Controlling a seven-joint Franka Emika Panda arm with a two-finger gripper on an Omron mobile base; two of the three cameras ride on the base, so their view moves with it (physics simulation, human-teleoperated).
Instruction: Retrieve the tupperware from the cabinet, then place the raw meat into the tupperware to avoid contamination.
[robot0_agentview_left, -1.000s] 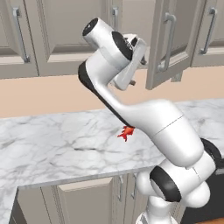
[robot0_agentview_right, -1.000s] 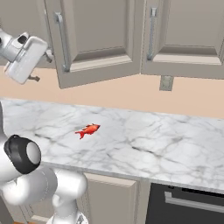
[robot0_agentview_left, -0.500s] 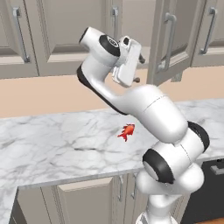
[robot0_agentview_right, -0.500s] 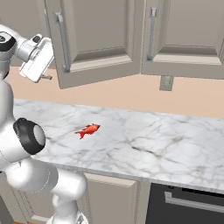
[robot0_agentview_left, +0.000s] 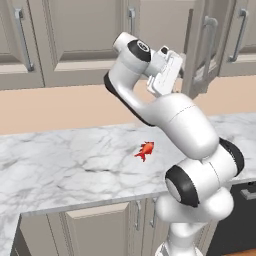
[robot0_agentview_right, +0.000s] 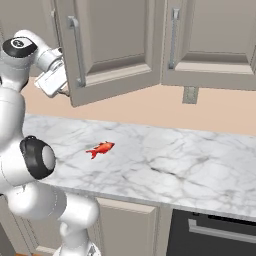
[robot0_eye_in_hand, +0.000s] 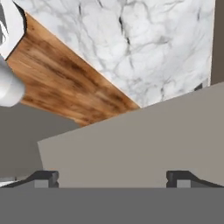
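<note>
Your fingers (robot0_eye_in_hand: 47, 178) stand spread wide with nothing between them, raised beside the edge of the cabinet (robot0_agentview_right: 107, 47) door that hangs ajar above the tabletop (robot0_agentview_right: 165, 160). The raw meat (robot0_agentview_left: 145, 150) lies on the marble below, well apart from the hand, near the arm's base.

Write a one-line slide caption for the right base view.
Open gripper raised beside the ajar cabinet door, raw meat lying alone on the marble counter.
</note>
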